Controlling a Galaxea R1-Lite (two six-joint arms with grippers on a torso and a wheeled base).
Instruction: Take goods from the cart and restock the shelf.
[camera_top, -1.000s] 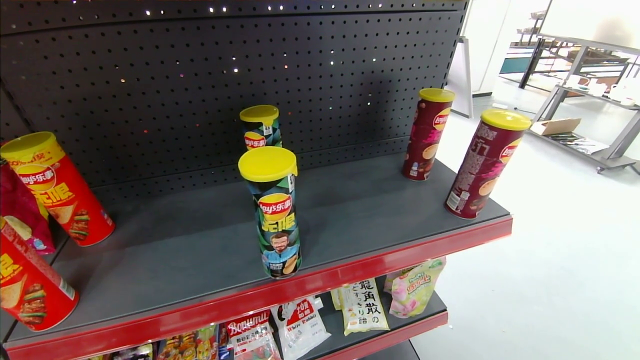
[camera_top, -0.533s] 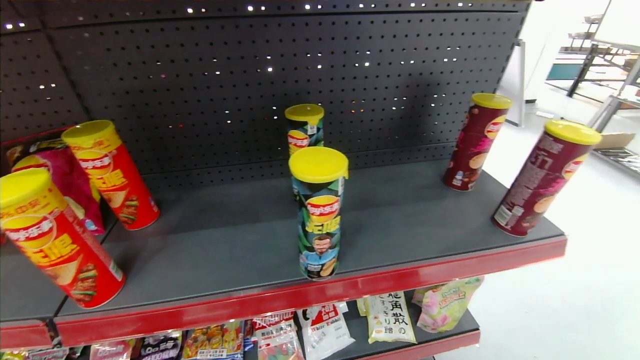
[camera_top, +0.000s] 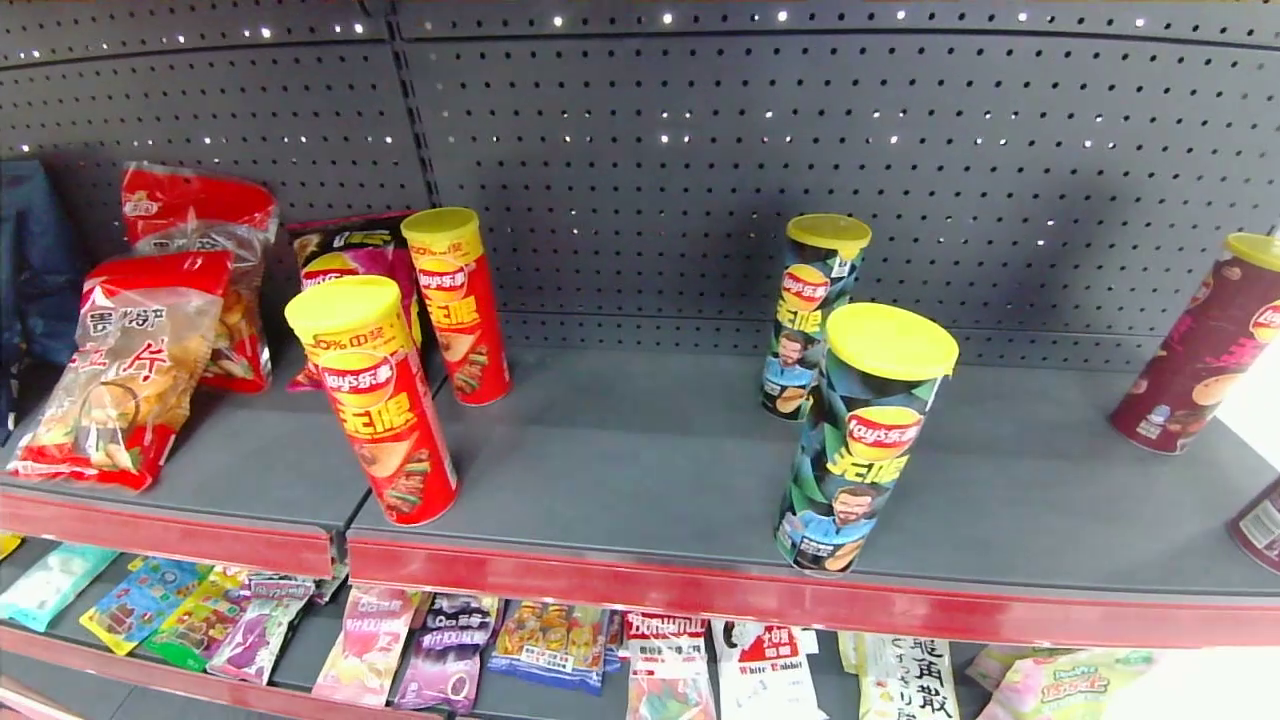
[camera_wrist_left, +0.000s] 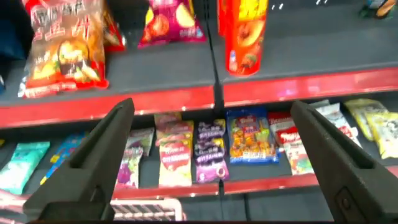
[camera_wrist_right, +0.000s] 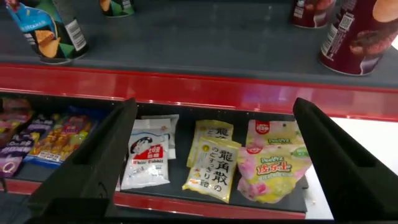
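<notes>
Left gripper (camera_wrist_left: 211, 104), right gripper (camera_wrist_right: 214, 102) both spread, empty, facing shelf (camera_wrist_right: 205, 87) lip; snack bags (camera_wrist_right: 211, 162) below.

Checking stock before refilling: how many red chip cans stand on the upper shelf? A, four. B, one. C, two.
C: the front red can and the rear red can behind it both stand upright on the upper shelf.

red cans (camera_top: 372, 400) (camera_top: 458, 305), two of them | green-blue cans (camera_top: 862, 440) (camera_top: 808, 315), two again | maroon cans (camera_top: 1195, 350) (camera_top: 1262, 525), two, one half out of view | red-and-clear snack bags (camera_top: 120, 370) (camera_top: 200, 230), two | magenta chip bag (camera_top: 345, 255), just the one
</notes>
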